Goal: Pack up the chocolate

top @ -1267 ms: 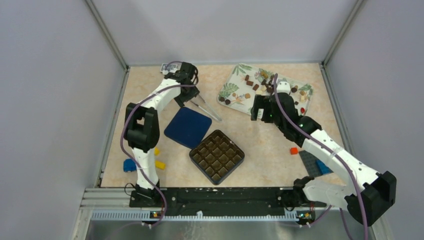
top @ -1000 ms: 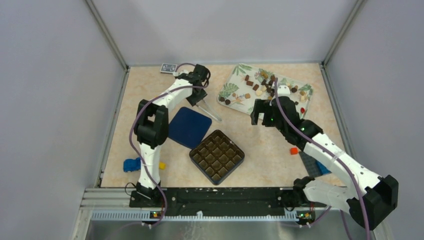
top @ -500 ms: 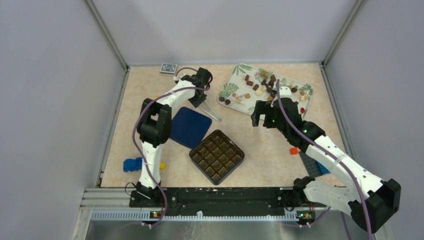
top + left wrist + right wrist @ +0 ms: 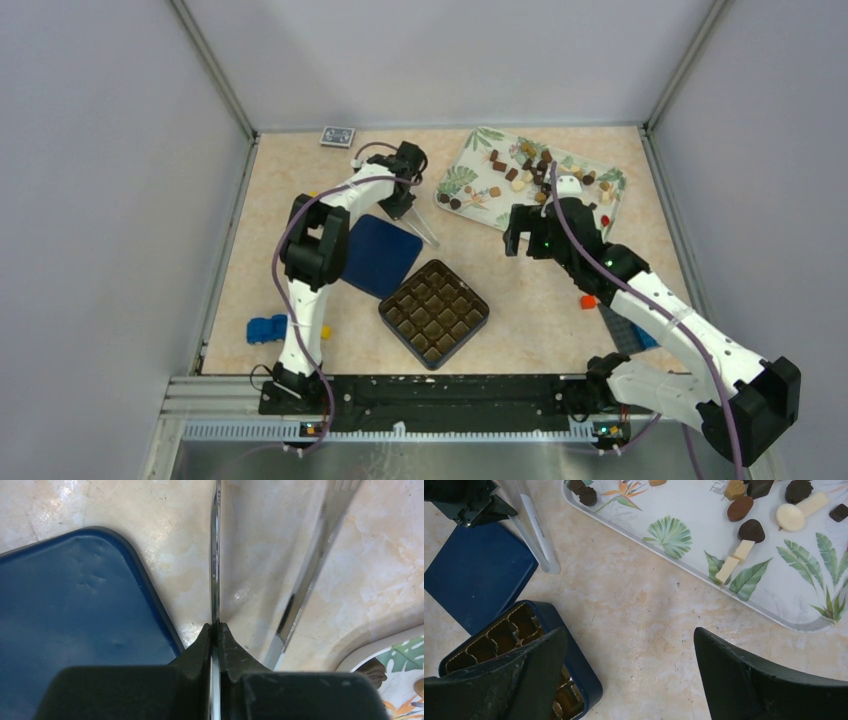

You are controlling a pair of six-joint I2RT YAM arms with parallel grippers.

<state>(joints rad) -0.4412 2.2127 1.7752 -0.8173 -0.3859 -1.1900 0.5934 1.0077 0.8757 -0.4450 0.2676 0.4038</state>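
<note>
We see the left end effector (image 4: 215,630) pressed together on 1 thin metal arm of the tongs (image 4: 215,555), just beside the blue lid (image 4: 75,610) lying on the tabletop (image 4: 150,520). The right end effector (image 4: 629,635) hangs spread wide above the tabletop, between the leaf-printed tray (image 4: 684,510) and the compartment box (image 4: 514,630). The chocolate (image 4: 751,530) lies scattered on that tray in dark brown, light brown and cream pieces, apart from both end effectors.

Bare tabletop (image 4: 530,290) between tray (image 4: 475,150) and box (image 4: 433,312); tongs (image 4: 425,232), lid (image 4: 378,255) crowd far-left.
</note>
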